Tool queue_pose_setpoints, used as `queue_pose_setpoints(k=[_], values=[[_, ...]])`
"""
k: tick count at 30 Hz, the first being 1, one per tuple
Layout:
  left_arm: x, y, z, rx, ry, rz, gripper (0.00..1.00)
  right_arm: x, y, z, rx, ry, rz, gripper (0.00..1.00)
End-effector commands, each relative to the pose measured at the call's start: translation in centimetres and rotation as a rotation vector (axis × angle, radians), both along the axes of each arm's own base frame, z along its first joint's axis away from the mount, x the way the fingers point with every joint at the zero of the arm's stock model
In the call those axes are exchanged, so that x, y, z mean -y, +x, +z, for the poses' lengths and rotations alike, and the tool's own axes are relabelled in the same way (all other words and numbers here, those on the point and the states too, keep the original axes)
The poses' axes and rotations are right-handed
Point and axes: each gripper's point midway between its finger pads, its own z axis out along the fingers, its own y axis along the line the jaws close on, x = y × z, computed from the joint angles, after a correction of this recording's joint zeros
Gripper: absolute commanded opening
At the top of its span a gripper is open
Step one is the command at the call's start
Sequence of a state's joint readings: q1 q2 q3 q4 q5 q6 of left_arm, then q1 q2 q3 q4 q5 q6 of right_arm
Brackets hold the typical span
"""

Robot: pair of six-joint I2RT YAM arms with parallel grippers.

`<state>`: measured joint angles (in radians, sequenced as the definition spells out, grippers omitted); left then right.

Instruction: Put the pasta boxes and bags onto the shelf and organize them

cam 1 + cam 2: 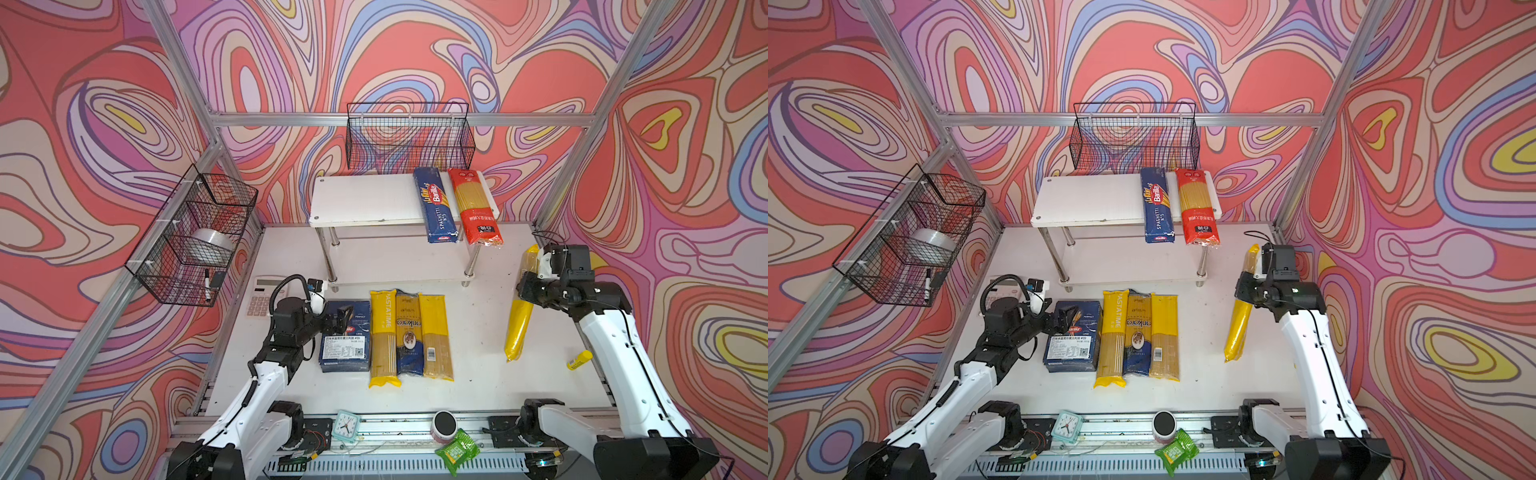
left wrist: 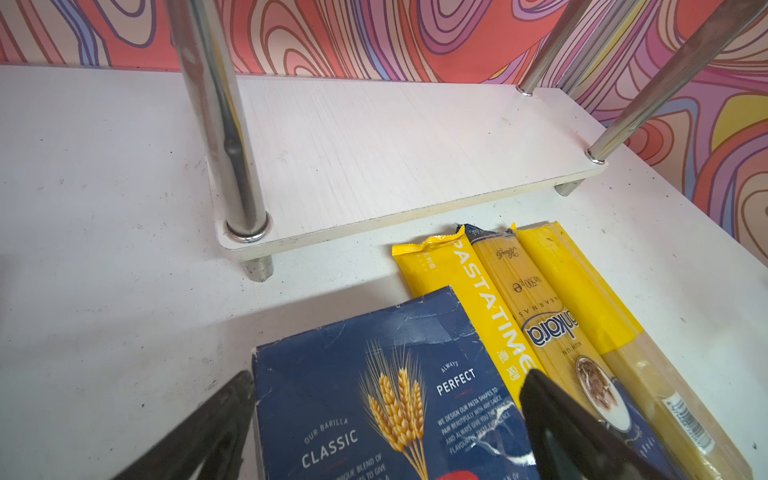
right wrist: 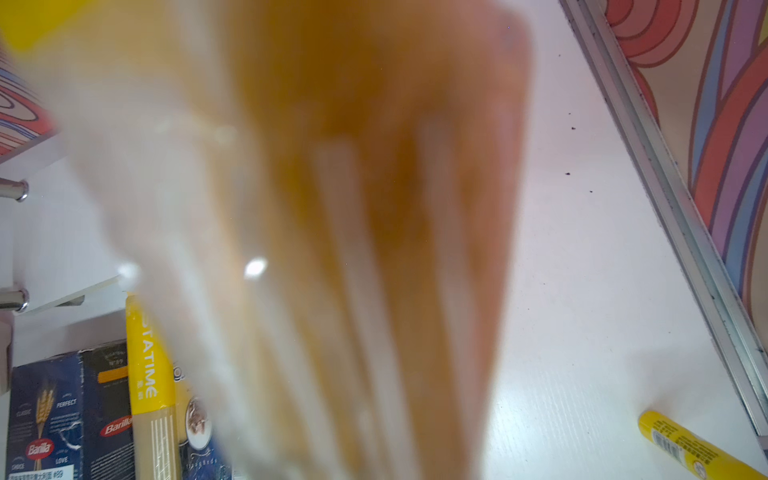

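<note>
White tabletop (image 1: 478, 324), swirl-patterned walls all round.

Shelf (image 1: 365, 199) stands at the back. Its top board carries the Barilla Spaghetti box (image 1: 435, 203) and the red-and-clear bag (image 1: 473, 208) side by side at the right end, both overhanging the front edge. Lower board is bare.

On the table in front: stack of navy cartons (image 1: 347, 345), then the PASTA TIME bag (image 1: 384, 336), dark blue-gold bag (image 1: 409, 332) and a yellow-and-clear bag (image 1: 435, 336), packed edge to edge.

Right gripper (image 1: 525, 286) is clamped on a second yellow-and-clear bag (image 1: 519, 324) toward its far, clear end. That bag blurs across the right wrist view (image 3: 332, 208).

Left gripper (image 2: 390, 374) has its jaws spread wide, straddling the top carton; contact not discernible.

Yellow glue stick (image 1: 579, 359) lies at the right edge.
</note>
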<state>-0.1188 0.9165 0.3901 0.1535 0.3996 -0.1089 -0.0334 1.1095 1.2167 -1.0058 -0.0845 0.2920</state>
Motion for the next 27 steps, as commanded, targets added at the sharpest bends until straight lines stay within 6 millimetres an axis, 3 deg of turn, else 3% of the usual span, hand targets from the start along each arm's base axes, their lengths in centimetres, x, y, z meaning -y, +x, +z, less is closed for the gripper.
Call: queue_pose_setpoints(k=[1,7,12,18,24,27], values=[[0.1,0.0,0.5,0.018,-0.004,-0.002,1.0,-1.4,0.3,3.8,0.107,0.053,0.063,0.0],[0.1,0.1,0.4,0.015,-0.004,0.0,1.0,-2.1,-0.4,8.0,0.223,0.072,0.103,0.0],[0.2,0.3,0.3,0.004,-0.002,-0.005,1.0,-2.5,-1.1,12.9,0.328,0.058,0.138,0.0],[0.2,0.3,0.3,0.002,-0.003,-0.004,1.0,-6.3,-1.5,17.2,0.413,0.214,0.315,0.0],[0.2,0.3,0.3,0.002,-0.002,-0.005,1.0,-8.1,-3.2,22.6,0.569,0.271,0.411,0.0],[0.1,0.7,0.3,-0.003,-0.014,0.011,1.0,-10.4,-3.2,24.5,0.606,0.426,0.523,0.0]])
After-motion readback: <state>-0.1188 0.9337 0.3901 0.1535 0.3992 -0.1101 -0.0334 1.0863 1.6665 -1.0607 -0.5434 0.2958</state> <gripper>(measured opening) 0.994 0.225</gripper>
